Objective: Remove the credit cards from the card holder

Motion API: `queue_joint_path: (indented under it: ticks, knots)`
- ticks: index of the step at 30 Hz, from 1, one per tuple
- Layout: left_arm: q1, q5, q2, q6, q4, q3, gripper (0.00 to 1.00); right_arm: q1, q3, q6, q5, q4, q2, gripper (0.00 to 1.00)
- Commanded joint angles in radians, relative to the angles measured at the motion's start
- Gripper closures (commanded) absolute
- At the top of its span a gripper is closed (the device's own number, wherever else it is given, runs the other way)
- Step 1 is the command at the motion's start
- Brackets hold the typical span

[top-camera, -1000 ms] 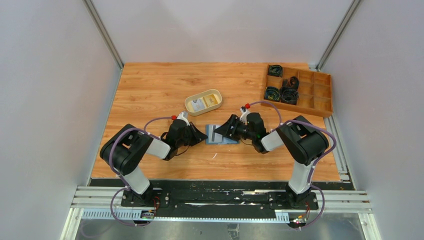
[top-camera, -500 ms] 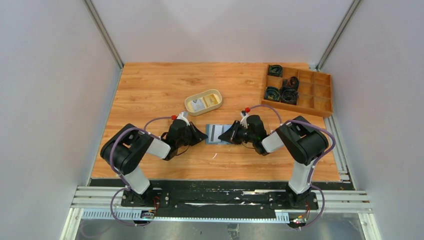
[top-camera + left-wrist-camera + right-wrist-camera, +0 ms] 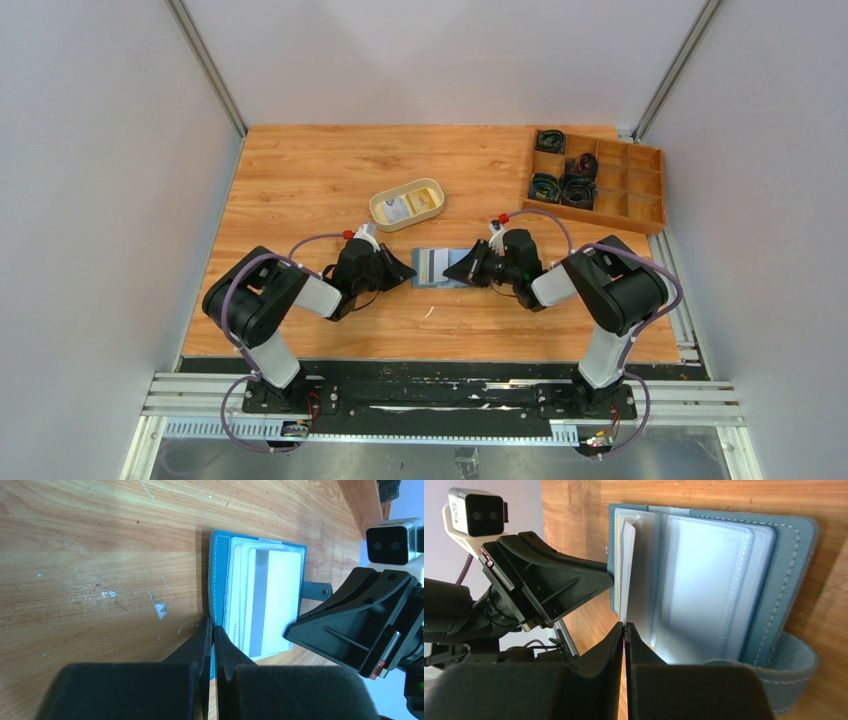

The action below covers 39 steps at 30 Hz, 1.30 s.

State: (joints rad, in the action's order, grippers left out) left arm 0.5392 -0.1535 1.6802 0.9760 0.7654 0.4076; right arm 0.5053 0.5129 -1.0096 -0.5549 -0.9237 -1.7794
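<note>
Fingers of the right gripper snap together! A second ago they stood wide apart over the wallet. Now they are closed on the edge of a thin, pale credit card, which tilts up out of the left pocket of the stitched blue folding card holder. Seen from overhead, that wrist has also edged toward 3 o'clock.

At 9 o'clock of the card holder, the left gripper has not budged. Its fingers are pressed shut with the tips right on the blue cover's edge. Whether they nip the cover or only pin it down, I cannot tell.

The card holder lies open and flat on the wooden table, squarely between the two grippers. A cream oval tray sits near it at 11 o'clock, not touching, with a whitish card and a yellow card inside.

So the grab looks made, and this card seems ready to come out. The left wrist view shows several pale layers stacked in the pocket under a white card with a grey stripe, so I'd call the job partly done. The next move probably needs a steady pull toward 3 o'clock while the left side anchors. The risk is that a card this thin slips from the pinch, or drags the card holder along with it.
</note>
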Motion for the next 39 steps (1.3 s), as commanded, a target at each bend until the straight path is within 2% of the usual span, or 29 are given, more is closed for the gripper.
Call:
queue_joint_path:
  ticks: [1,11,13,17,25,31,39]
  knots:
    - [0.007,0.029,0.038,-0.04,-0.074,-0.016,1.0,-0.03,-0.032,0.006,-0.031,-0.011,0.035,0.93]
    - [0.006,0.039,0.035,-0.039,-0.074,-0.022,1.0,-0.078,-0.079,0.045,-0.057,0.02,0.063,1.0]
    - [0.007,0.039,0.037,-0.038,-0.074,-0.021,1.0,-0.079,-0.073,0.06,-0.063,0.034,0.064,0.94]
    - [0.006,0.031,0.048,-0.033,-0.072,-0.014,1.0,-0.079,-0.038,0.06,-0.082,0.027,0.03,0.71]
    - [0.007,0.029,0.047,-0.034,-0.072,-0.014,1.0,-0.071,0.056,0.009,-0.109,-0.035,-0.081,0.47]
    - [0.007,0.03,0.054,-0.035,-0.072,-0.012,1.0,-0.067,0.08,-0.004,-0.1,-0.036,-0.12,0.43]
    - [0.007,0.018,0.079,-0.034,-0.072,0.002,1.0,-0.045,0.11,-0.061,-0.131,-0.119,-0.161,0.46]
